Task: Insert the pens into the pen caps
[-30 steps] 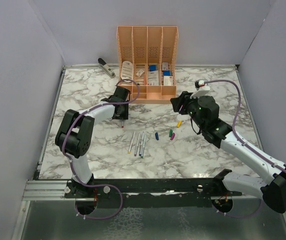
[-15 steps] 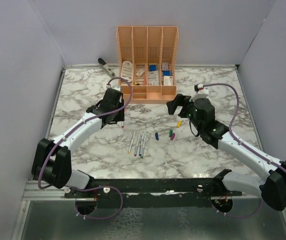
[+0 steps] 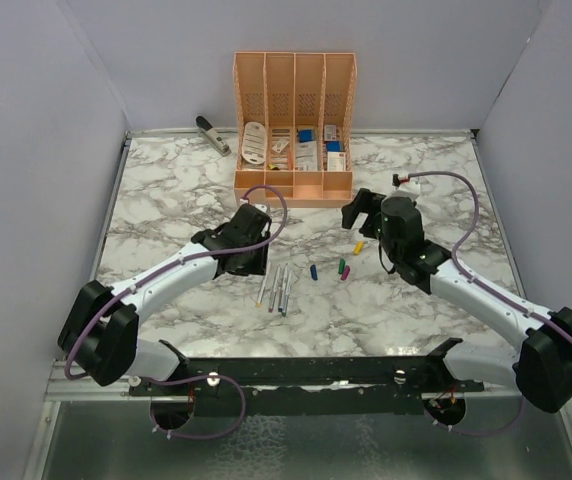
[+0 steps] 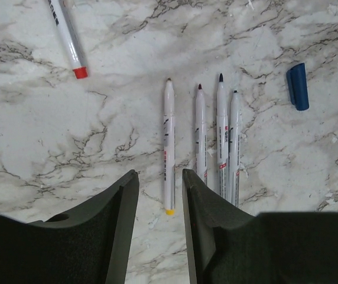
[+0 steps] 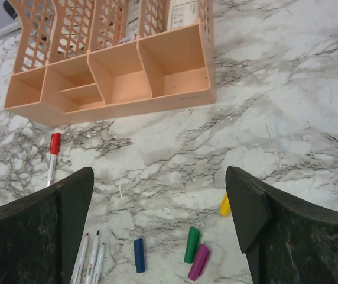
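Note:
Four uncapped grey-white pens (image 4: 200, 133) lie side by side on the marble; they also show in the top view (image 3: 276, 288). A fifth pen (image 4: 68, 35) lies apart at the upper left with a red cap (image 5: 55, 144) on its end. My left gripper (image 4: 160, 195) is open and empty, low over the near, yellow-tipped end of the leftmost pen (image 4: 169, 145); in the top view my left gripper (image 3: 253, 262) is just left of the row. The blue (image 5: 138, 255), green (image 5: 191, 244), magenta (image 5: 198, 262) and yellow (image 5: 225, 205) caps lie loose. My right gripper (image 5: 160, 183) is wide open and empty above them.
An orange desk organizer (image 3: 294, 185) with several filled slots stands at the back centre; its front trays show in the right wrist view (image 5: 110, 77). A grey stapler (image 3: 212, 133) lies at the back left. Grey walls close in both sides.
My left arm has unfolded and swung its gripper from beside the organizer forward and right to the row of pens. The right gripper has shifted only slightly.

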### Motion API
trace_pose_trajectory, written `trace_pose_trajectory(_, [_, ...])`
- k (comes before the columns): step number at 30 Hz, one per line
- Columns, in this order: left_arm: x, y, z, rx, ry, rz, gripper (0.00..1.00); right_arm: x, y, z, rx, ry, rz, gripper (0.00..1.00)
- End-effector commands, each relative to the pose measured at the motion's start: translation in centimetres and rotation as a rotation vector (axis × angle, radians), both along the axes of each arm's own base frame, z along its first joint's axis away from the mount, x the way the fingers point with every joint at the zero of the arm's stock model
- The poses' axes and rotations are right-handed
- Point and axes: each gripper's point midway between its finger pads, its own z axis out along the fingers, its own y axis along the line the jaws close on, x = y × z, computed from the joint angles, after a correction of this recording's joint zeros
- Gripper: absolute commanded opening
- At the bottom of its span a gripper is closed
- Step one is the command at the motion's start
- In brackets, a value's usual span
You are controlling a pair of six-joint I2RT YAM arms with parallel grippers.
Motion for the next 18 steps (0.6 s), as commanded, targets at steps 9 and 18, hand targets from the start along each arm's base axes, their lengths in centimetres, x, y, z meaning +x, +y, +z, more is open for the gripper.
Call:
trace_pose_trajectory(9, [-2.3,-1.0,-2.9,0.050,0.147,-0.041,0.38,-0.1,-3.1,-1.3,-0.079,0.051,-0.146,0.92])
trace_pose_trajectory(18, [-2.1,-1.1,-3.9,0.092,0.169,-0.047,0.38,-0.7,-3.1,-1.5,-0.059,0.049,-0.133,0.92])
